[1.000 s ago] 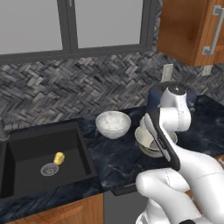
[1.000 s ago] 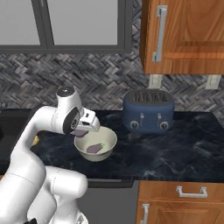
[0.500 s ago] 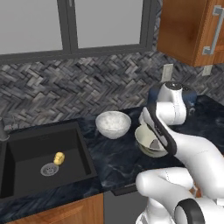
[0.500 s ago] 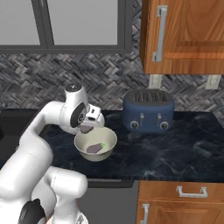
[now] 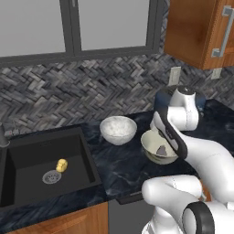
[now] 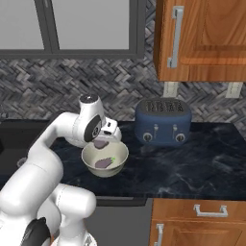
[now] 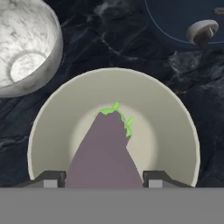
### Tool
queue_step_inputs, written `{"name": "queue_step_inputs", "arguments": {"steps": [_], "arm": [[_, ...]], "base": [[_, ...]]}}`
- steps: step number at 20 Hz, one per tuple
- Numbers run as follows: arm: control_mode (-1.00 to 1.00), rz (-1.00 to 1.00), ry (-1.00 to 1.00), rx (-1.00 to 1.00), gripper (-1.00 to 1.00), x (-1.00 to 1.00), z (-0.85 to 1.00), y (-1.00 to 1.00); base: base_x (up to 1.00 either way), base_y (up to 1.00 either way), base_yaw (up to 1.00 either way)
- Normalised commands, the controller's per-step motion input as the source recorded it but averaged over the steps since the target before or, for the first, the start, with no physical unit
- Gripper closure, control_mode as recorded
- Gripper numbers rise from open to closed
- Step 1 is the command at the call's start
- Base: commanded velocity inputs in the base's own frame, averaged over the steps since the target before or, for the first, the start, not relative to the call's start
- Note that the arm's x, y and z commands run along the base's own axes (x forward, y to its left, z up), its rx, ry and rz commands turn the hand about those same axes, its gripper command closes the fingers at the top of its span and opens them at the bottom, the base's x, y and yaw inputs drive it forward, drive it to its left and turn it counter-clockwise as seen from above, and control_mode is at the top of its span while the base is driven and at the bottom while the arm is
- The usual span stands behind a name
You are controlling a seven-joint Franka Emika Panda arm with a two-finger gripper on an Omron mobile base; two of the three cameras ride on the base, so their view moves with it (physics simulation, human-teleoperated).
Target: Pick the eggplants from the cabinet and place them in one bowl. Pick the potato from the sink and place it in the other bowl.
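Over the cream bowl: my gripper (image 7: 103, 178) hangs above the pale bowl (image 7: 175, 118) on the dark marbled surface (image 5: 114, 167), in front of the blue toaster (image 6: 162, 121).
Gripper: pressed in on an eggplant (image 7: 105, 148), one fingertip on each flank.
Eggplant: its long axis runs straight away from my palm, green stem end leading. The stem sits over the middle of the bowl's floor, so the drop lies directly beneath the gripper.
Second eggplant: a purple lump (image 6: 102, 163) already rests in the bottom of the same bowl, just under the held one and apart from it.
Next move, as I judge it: part the fingers and the eggplant should fall inside the rim. Its blunt end is closer to the near wall than the stem is to the far wall, so a small reach forward would centre it better.
Other bowl: a white-grey marbled bowl (image 5: 118, 129) stands just beside the cream one, on the sink side, with nothing in it.
Potato: a small yellow lump (image 5: 61, 165) beside the drain in the black sink (image 5: 87, 155), well off to my left and not yet fetched.
Cabinet: brown wood (image 6: 206, 43), up on the wall above the toaster.
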Motion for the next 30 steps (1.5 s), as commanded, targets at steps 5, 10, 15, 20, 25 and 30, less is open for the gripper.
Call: {"name": "queue_step_inputs", "arguments": {"steps": [5, 10, 15, 20, 25, 30], "arm": [[-1.0, 0.0, -0.01, 0.0, 1.0, -0.04, 0.0, 0.0], [-1.0, 0.0, 0.0, 0.0, 1.0, -0.31, 0.0, 0.0], [-1.0, 0.0, 0.0, 0.0, 1.0, -0.24, 0.0, 0.0], [-1.0, 0.0, 0.0, 0.0, 1.0, 0.07, -0.02, 0.03], [-1.0, 0.0, 0.0, 0.0, 1.0, 0.09, -0.15, 0.03], [-1.0, 0.0, 0.01, 0.0, 1.0, 0.0, -0.11, 0.0]], "base": [[0.0, 0.0, 0.0], [0.0, 0.0, 0.0], [0.0, 0.0, 0.0], [0.0, 0.0, 0.0], [0.0, 0.0, 0.0], [0.0, 0.0, 0.0]]}}
